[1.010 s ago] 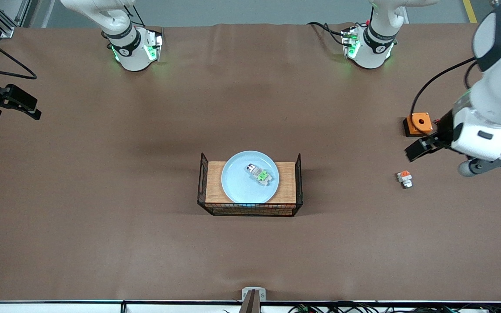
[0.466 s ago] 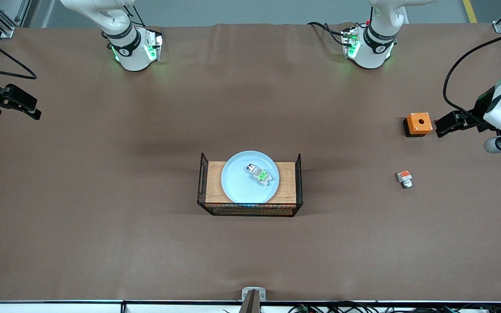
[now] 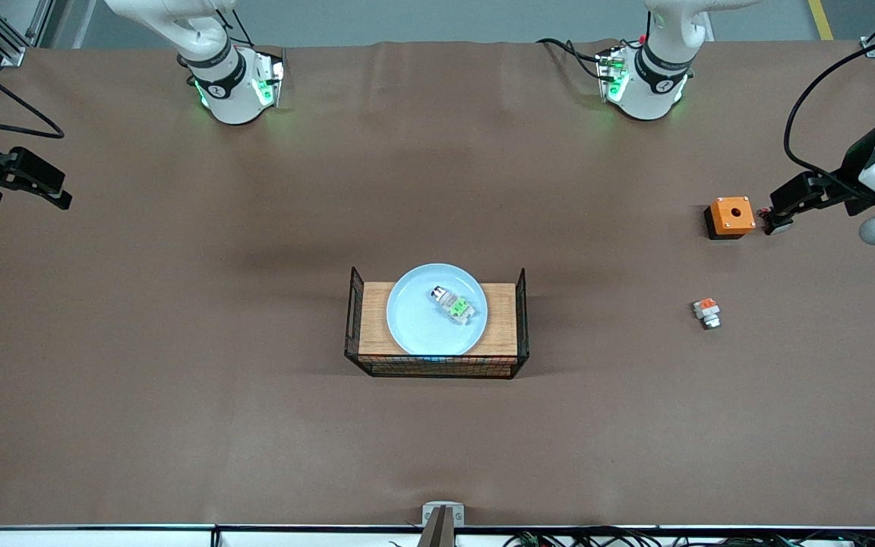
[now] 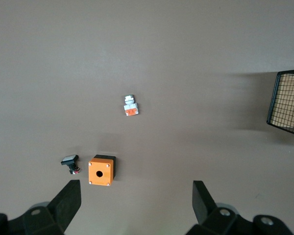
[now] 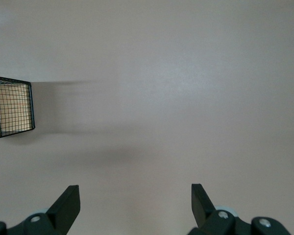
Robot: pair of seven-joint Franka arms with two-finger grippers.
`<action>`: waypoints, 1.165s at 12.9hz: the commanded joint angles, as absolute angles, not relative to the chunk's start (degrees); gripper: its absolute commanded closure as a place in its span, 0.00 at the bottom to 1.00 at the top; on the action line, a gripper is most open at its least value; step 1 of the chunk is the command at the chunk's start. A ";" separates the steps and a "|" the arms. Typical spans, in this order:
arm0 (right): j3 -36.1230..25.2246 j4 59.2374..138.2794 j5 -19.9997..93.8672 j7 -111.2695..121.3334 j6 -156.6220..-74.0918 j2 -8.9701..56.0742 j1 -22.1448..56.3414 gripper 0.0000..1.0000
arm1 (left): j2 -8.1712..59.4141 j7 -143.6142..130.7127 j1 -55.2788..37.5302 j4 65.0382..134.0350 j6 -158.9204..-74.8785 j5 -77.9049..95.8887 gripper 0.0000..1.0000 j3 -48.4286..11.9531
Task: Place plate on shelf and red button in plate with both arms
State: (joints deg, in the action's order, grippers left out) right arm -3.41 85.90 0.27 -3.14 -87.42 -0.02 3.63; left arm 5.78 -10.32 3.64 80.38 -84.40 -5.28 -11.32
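The pale-blue plate (image 3: 426,323) lies on the wooden board (image 3: 374,319) inside the wire basket (image 3: 522,323) at the table's middle. A button (image 3: 453,304), white with a green patch, lies on the plate. My left gripper (image 3: 781,212) is open and empty, up in the air at the left arm's end of the table, beside the orange box (image 3: 731,216); its open fingers show in the left wrist view (image 4: 135,210). My right gripper (image 3: 41,186) is open and empty, waiting at the right arm's end; the right wrist view (image 5: 135,208) shows bare table under it.
A white part with an orange patch (image 3: 706,312) lies nearer the front camera than the orange box. In the left wrist view the orange box (image 4: 102,170), a dark button with a pale cap (image 4: 70,162), the orange-patch part (image 4: 131,105) and the basket's end (image 4: 289,103) show.
My left gripper has drawn back toward the left arm's end of the table, from over the spot between the orange box and orange-patch part. The right arm, plate and button have not moved.
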 commanded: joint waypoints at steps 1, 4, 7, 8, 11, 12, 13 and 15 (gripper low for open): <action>-2.55 85.34 -0.62 -2.73 -86.75 -0.09 2.90 0.00 | 3.43 -8.26 0.37 81.91 -84.46 -4.31 0.00 -7.76; -2.55 85.25 -0.53 -2.82 -86.75 -0.09 2.82 0.00 | -1.47 -5.19 -2.89 88.30 -86.82 0.43 0.01 -2.03; -2.55 85.25 -0.35 -3.25 -86.84 -0.09 2.90 0.00 | -5.09 -6.15 -4.48 93.42 -89.30 0.35 0.00 -1.93; -2.55 85.25 -0.35 -3.34 -86.84 -0.09 2.90 0.00 | -5.18 -6.15 -4.48 93.86 -89.30 -0.08 0.00 -2.11; -2.55 85.25 -0.53 -2.99 -86.92 -0.09 2.81 0.00 | -5.19 -6.15 -4.13 93.25 -89.30 -0.44 0.00 -2.28; -2.55 85.25 -0.35 -2.99 -86.92 -0.09 2.81 0.00 | -5.01 -6.15 -4.13 92.99 -89.21 -0.53 0.00 -2.29; -2.55 85.25 -0.35 -3.08 -86.92 -0.09 2.90 0.00 | -4.75 -5.63 -3.96 91.77 -88.86 -0.61 0.00 -2.20; -2.55 85.25 -0.26 -3.08 -87.01 -0.09 2.90 0.00 | -4.57 -5.97 -4.04 91.23 -87.28 -1.05 0.00 -1.93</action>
